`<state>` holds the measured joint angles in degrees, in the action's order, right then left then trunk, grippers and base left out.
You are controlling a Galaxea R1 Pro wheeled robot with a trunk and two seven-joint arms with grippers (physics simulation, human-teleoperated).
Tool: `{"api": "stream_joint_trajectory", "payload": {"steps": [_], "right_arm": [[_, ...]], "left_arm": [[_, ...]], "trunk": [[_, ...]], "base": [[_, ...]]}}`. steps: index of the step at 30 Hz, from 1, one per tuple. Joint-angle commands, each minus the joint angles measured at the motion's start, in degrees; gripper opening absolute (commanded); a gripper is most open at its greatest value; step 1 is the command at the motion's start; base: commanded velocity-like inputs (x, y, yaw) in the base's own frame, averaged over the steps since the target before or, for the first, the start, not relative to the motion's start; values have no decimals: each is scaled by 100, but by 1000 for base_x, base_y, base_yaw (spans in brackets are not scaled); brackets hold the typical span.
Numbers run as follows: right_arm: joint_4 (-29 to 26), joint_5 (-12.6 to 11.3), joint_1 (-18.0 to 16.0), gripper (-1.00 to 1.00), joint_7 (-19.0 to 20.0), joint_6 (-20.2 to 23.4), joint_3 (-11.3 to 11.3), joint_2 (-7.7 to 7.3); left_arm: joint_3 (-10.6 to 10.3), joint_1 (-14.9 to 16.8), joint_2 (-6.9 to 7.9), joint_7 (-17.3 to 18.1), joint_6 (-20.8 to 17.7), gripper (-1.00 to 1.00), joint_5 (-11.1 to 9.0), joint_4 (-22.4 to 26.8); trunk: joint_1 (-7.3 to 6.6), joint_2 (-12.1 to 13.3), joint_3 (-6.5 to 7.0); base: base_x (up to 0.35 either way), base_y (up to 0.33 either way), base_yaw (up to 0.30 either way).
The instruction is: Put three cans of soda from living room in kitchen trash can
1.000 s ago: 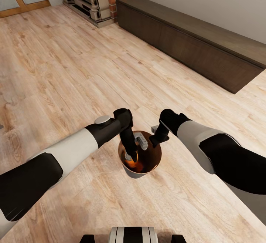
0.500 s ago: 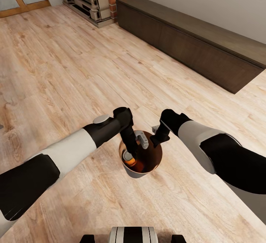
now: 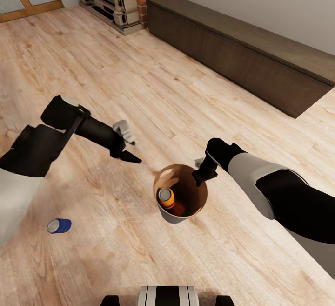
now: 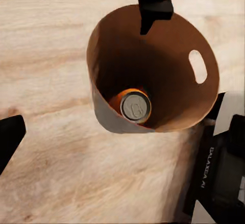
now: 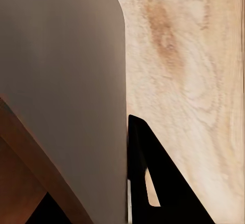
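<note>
Bin (image 3: 180,213) in the lower centre of the head view, standing on a pale wooden floor (image 3: 153,87), brown inside and grey-white outside. An orange soda can (image 3: 166,197) stands upright at its bottom, silvery end up. The right tool (image 3: 200,175) is closed on the bin's far rim, one black finger (image 5: 153,183) lying flat against the outer wall (the other is inside, its tip in view). The left tool (image 3: 124,143) hangs empty at middle left of the frame, well apart from the bin; whether its jaws are parted cannot be told. A blue soda can (image 3: 58,226) lies on its side on the floor at lower left. A long dark cabinet (image 3: 242,54) runs along the wall at upper right.

The likely step is fetching the blue can. To do it well, the left tool should come down across the can's round body, not its ends, since a can on its side will roll if nudged. The right tool should keep the bin steady and upright so the mouth stays open to a drop from above.
</note>
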<state>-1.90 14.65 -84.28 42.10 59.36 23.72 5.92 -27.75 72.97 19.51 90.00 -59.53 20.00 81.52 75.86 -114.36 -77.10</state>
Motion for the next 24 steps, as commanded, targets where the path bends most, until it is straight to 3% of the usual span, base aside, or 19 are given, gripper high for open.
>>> {"api": "stream_joint_trajectory", "payload": {"steps": [1,3,4,6,7,8,11,13,15,20,24], "right_arm": [[-2,-155,2,-100,36,64,-114,-26],[-13,-155,5,-100,40,64,-114,-150],[-15,-155,6,-100,41,64,-114,-184],[-18,-155,11,-100,43,64,-114,-357],[-20,-155,12,-100,43,64,-114,-411],[-26,-159,15,-100,47,64,-115,-673],[-35,-163,30,-100,47,64,-201,-1087],[-36,-163,34,-100,46,64,-242,-1172],[-47,-164,83,-100,45,64,-296,-1330],[-162,-164,221,-100,47,64,-318,-1520],[-548,-164,618,-100,46,64,-469,-1568]], "left_arm": [[242,-14,89,0,6,100,-70,11],[1242,-180,287,0,12,100,-202,33],[1508,-241,313,0,12,100,-216,36],[2511,-540,364,0,6,100,-208,39],[2722,-650,370,0,6,100,-199,39],[3288,-1255,377,-647,9,100,-178,30],[3601,-2326,335,-2679,27,100,-220,14],[3647,-2598,273,-3203,37,100,-244,17],[3758,-3011,40,-3915,49,100,-274,52],[3925,-3227,-157,-4280,20,100,-284,62],[4309,-3475,-527,-4496,98,100,-300,133]], "trunk": [[0,0,0],[0,0,0],[0,0,0],[0,0,0],[0,0,0],[0,0,0],[0,0,0],[0,0,0],[0,0,0],[0,0,0],[0,0,0]], "base": [[0,0,0],[0,0,0],[0,0,0],[0,0,0],[0,0,0],[0,0,0],[0,0,0],[0,0,0],[0,0,0],[0,0,0],[0,0,0]]}}
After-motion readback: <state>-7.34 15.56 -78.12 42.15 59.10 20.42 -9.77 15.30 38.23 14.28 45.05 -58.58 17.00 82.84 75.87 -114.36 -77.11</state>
